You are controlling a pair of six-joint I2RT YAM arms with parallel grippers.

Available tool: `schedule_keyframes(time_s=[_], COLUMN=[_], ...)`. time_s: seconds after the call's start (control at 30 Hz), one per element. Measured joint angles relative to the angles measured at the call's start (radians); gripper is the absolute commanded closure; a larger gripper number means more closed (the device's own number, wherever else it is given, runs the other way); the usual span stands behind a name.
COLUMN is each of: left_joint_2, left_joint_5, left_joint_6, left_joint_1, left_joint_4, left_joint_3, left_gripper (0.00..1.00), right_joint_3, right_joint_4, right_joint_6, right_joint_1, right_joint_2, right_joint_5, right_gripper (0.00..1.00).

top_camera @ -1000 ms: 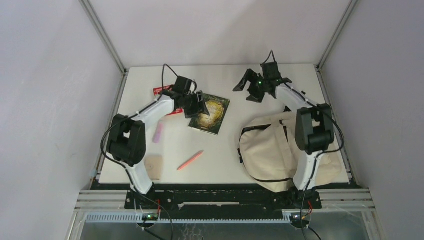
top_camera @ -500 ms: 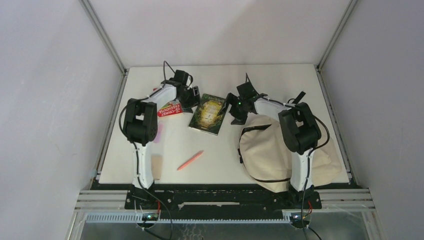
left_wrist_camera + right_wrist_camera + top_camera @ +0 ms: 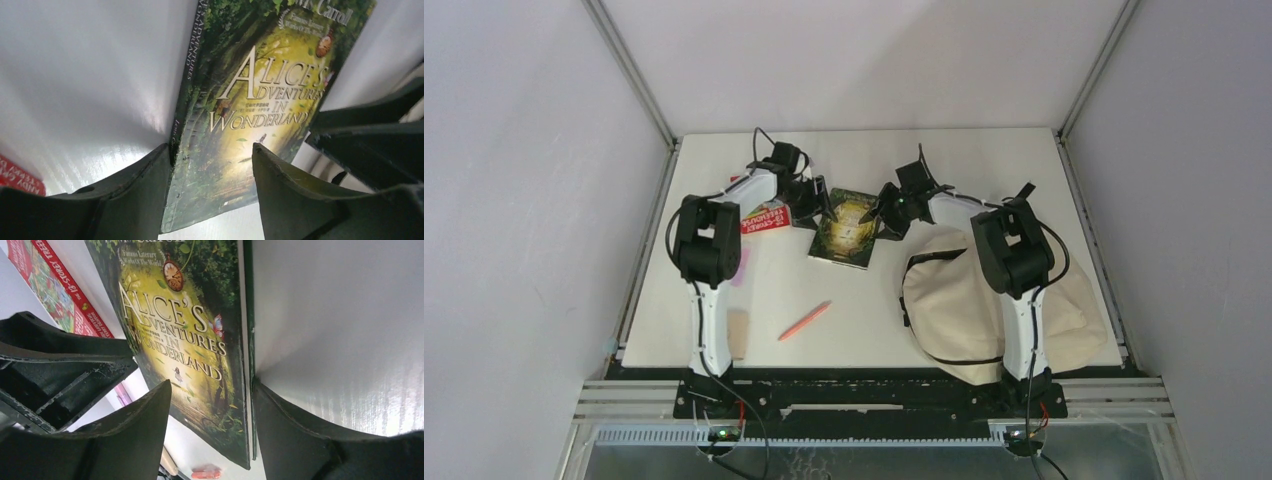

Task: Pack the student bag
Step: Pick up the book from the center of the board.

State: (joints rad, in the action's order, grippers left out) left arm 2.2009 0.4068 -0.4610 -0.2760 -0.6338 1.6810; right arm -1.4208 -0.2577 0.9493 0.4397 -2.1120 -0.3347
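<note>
Now the student bag is found slumped at the table's near-right corner, nothing visibly packed. In the last sec the right gripper was swung in from the far edge & narrowed to part-open. It's set astride the right edge of the Alice in Wonderland paperback, just left of the bag's far end. The left gripper, half-spread, is set at the spine. A two-arm lift is judged next.

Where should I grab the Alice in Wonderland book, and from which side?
Probably by a long edge. The book lies flat, cover up, too thin to pinch from above, so come in low from the side: at the spine from the left, or the page edge from the right, working one finger underneath.
</note>
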Motion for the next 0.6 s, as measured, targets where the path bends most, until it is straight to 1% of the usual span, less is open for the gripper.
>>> schedule_keyframes(time_s=[0.2,0.33,0.5,0.6], left_joint_2=[-0.043,-0.097,-0.153,-0.185], left_joint_5=[0.117,0.161,0.22,0.267], left_joint_6=[-0.039,-0.11,-0.219,-0.301], left_joint_1=[0.033,0.044,0.059,0.064], left_joint_4=[0.122,0.222,0.387,0.529], left_joint_3=[-0.107,-0.196,-0.264,-0.302], left_gripper=[0.34,0.34,0.34,0.34], right_joint_3=[-0.008,-0.008,-0.008,-0.008], right_joint_4=[0.012,0.025,0.04,0.043], right_joint_6=[0.027,0.035,0.042,0.045], right_joint_1=[-0.018,-0.027,-0.042,-0.045], right_joint_2=[-0.016,-0.019,-0.023,-0.024], right_joint_5=[-0.023,-0.025,-0.026,-0.029], right_gripper=[0.32,0.32,0.32,0.32])
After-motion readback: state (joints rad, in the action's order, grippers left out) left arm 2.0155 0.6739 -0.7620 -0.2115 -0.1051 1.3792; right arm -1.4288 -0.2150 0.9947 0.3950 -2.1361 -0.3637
